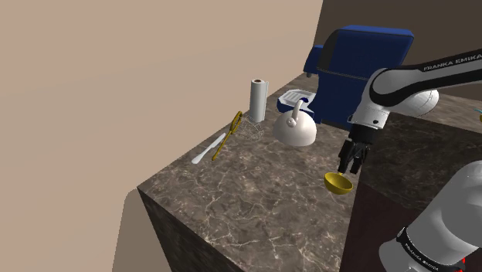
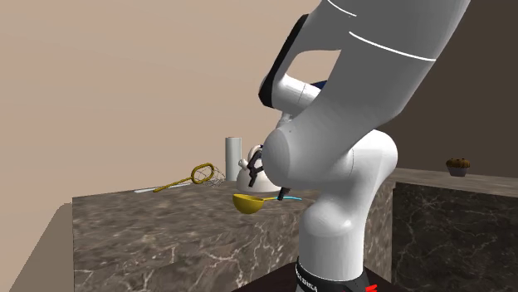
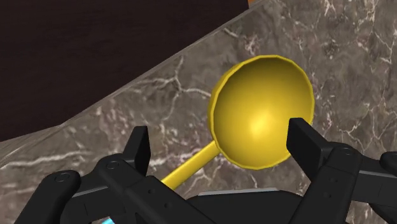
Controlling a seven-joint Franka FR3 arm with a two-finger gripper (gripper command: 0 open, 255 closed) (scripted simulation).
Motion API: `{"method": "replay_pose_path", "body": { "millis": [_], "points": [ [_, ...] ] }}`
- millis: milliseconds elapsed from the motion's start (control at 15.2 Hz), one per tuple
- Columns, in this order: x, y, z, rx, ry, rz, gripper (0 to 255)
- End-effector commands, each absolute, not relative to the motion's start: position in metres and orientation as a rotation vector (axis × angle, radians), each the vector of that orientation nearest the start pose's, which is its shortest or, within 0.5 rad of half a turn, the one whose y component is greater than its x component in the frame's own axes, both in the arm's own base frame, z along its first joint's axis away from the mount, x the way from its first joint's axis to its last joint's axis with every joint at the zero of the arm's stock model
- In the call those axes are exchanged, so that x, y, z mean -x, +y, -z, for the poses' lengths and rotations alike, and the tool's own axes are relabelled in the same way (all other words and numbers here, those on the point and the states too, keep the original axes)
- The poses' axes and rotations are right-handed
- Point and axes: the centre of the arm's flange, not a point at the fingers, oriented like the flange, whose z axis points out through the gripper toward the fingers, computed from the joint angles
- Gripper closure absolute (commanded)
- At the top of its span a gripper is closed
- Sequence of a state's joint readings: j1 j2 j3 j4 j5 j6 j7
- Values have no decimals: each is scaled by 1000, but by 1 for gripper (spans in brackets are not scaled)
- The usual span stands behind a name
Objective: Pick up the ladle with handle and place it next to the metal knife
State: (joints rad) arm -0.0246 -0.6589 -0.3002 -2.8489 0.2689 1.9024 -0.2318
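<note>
Gripper [image 3: 219,135], fingers spread wide w/ nothing clasped, hangs just above yellow ladle [image 3: 264,111], apparently resting at counter's [image 1: 255,193] right edge in shoulder view; white kettle [image 1: 296,127] stands farther back; knife [image 1: 207,149] lies well apart, along left edge.

A dark marbled worktop [image 1: 255,205] carries a white kettle [image 1: 294,128], a paper-towel roll [image 1: 257,100] upright just beside it and a golden wire whisk [image 1: 228,137] lying flat. Beyond stands a blue coffee machine — and a muffin [image 2: 457,166] sits on another counter.

Kettle [image 1: 294,127], towel roll [image 1: 257,100]: near claw [image 1: 352,165], on knife [image 1: 207,150] side. Whisk [image 1: 229,135] beside knife. Bare counter [image 1: 247,189] beside kettle: open.
</note>
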Motion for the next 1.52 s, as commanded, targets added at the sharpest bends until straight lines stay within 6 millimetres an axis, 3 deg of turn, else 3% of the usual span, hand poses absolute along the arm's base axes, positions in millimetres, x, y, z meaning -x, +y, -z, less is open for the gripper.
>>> {"method": "replay_pose_path", "body": {
  "millis": [0,594,660,1254,1452],
  "points": [
    [-280,-55,-339,2637,177,-279,0],
    [-278,-51,-332,2637,177,-279,0],
    [-278,-51,-332,2637,177,-279,255],
    [-278,-51,-332,2637,177,-279,255],
    [-278,-51,-348,2637,177,-279,255]
  ]
}}
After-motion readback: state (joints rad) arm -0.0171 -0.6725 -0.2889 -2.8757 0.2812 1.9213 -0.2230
